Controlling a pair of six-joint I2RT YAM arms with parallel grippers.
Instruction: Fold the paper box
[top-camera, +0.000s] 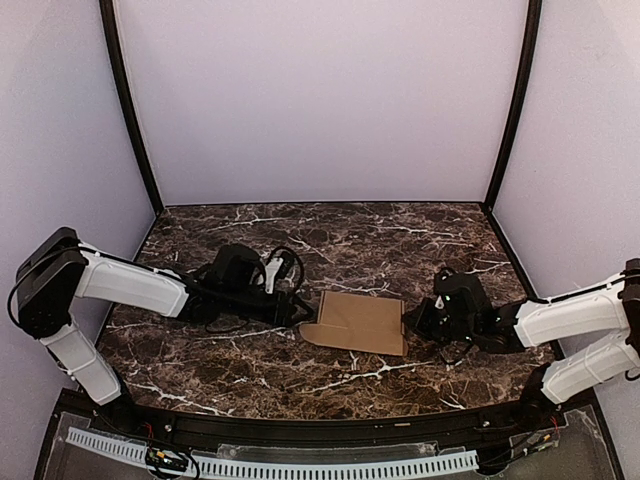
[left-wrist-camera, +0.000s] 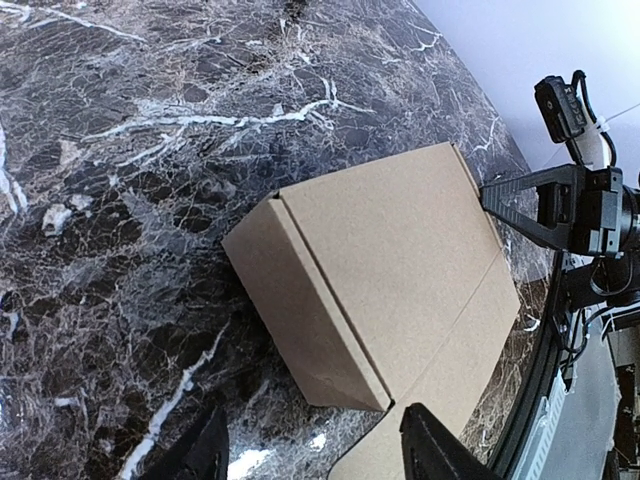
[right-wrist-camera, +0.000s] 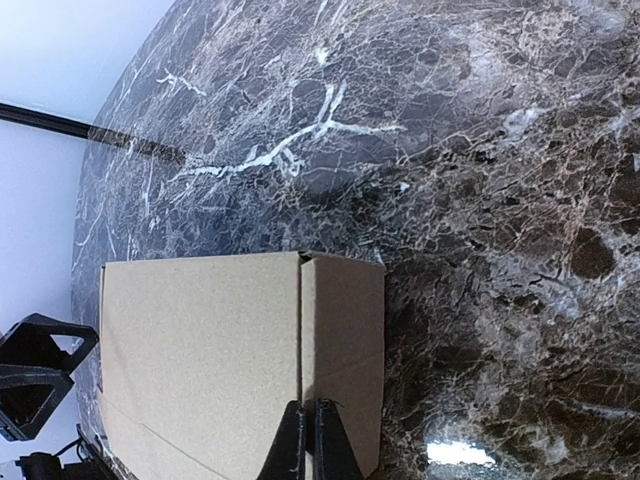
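The paper box (top-camera: 360, 322) is a tan cardboard piece lying mostly flat on the dark marble table (top-camera: 300, 240), with its left side panel (left-wrist-camera: 300, 310) folded down to the table. My left gripper (top-camera: 300, 312) hangs open just left of the box. In the left wrist view its fingers (left-wrist-camera: 425, 445) stand wide apart at the box's near corner, holding nothing. My right gripper (right-wrist-camera: 308, 415) is at the box's right edge (top-camera: 405, 325). Its fingers are pinched together on the ridge where the right side wall meets the top panel (right-wrist-camera: 200, 350).
Pale walls and two black corner posts (top-camera: 130, 110) close in the back and sides. A black rail (top-camera: 320, 425) runs along the near table edge, between the arm bases. Cables (top-camera: 285, 262) loop over the left wrist.
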